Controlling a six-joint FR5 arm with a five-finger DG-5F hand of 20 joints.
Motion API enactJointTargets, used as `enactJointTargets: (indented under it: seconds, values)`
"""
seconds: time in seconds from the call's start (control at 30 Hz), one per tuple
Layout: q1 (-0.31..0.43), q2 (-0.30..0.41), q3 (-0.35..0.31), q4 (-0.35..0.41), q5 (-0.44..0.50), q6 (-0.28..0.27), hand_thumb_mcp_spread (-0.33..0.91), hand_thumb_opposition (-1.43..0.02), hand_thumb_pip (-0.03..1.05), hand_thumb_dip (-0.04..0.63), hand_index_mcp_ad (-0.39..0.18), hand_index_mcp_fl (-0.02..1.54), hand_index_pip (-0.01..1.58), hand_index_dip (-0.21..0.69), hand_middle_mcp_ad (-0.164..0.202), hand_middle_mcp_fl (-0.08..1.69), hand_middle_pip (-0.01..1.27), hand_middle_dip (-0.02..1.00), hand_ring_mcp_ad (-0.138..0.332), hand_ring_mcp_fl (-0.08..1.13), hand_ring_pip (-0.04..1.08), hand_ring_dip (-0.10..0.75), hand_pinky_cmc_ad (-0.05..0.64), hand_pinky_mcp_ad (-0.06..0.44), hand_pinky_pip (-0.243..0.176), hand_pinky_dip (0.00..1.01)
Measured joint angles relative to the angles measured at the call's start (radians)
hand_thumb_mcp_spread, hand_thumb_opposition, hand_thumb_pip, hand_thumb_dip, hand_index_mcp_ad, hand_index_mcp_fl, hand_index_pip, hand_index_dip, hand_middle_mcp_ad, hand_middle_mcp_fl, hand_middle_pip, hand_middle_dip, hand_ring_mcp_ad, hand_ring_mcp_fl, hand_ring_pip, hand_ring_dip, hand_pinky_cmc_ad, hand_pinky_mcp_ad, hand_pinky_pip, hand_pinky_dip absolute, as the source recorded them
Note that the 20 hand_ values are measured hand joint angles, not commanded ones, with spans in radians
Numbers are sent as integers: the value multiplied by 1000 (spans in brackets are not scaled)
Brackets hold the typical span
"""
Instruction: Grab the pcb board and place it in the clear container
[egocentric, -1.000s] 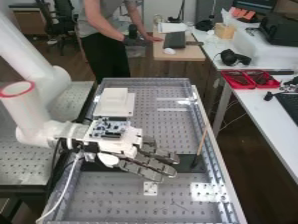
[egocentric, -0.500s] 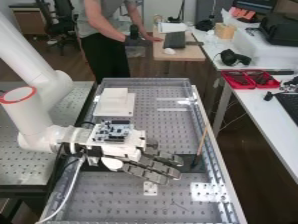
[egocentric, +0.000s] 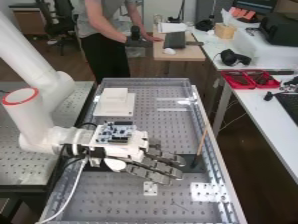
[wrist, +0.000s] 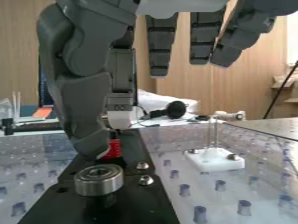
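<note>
while the hand (egocentric: 156, 166) hangs over the table (egocentric: 174, 131), fingers straight and apart from the thumb, pointing toward the long edge away from the arm, the blue-and-white circuit board (egocentric: 116, 132), edged with dark strips, sits on the white mount (egocentric: 126, 149) behind them.

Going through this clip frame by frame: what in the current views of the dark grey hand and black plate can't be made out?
- High view: part of the black plate, hidden by the hand.
- High view: fine parts of the blue-and-white circuit board atop the hand, too small.
- Wrist view: what the red object is, partly hidden by the thumb.
- Wrist view: the black plate's nearer end, cut off by the edge.
</note>
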Motion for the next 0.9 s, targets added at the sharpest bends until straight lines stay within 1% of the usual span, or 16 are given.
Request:
enactJointTargets:
  seconds: [0.37, 0.43, 0.53, 0.6, 0.9]
  values:
    - [-3, -8, 5, 4, -12, -1, 637, -836, 363, 220, -169, 281, 1304, 133, 45, 157, 122, 182, 194, 63, 86, 51, 295, 152, -58, 190]
    - [-5, -10, 6, 2, -14, -3, 637, -836, 367, 220, -169, 281, 1304, 136, 42, 187, 119, 182, 194, 63, 86, 51, 304, 148, -58, 190]
    - [-7, -13, 9, 0, -17, -4, 641, -836, 367, 220, -169, 290, 1309, 133, 45, 183, 119, 182, 192, 65, 87, 51, 309, 152, -58, 190]
    - [-9, -18, 15, -1, -20, -5, 641, -836, 370, 223, -169, 325, 1318, 133, 45, 183, 122, 182, 190, 65, 87, 51, 307, 152, -58, 190]
    - [-20, -33, 38, -8, -37, -10, 649, -833, 379, 220, -169, 328, 1346, 133, 42, 183, 122, 182, 190, 65, 87, 51, 311, 152, -58, 190]
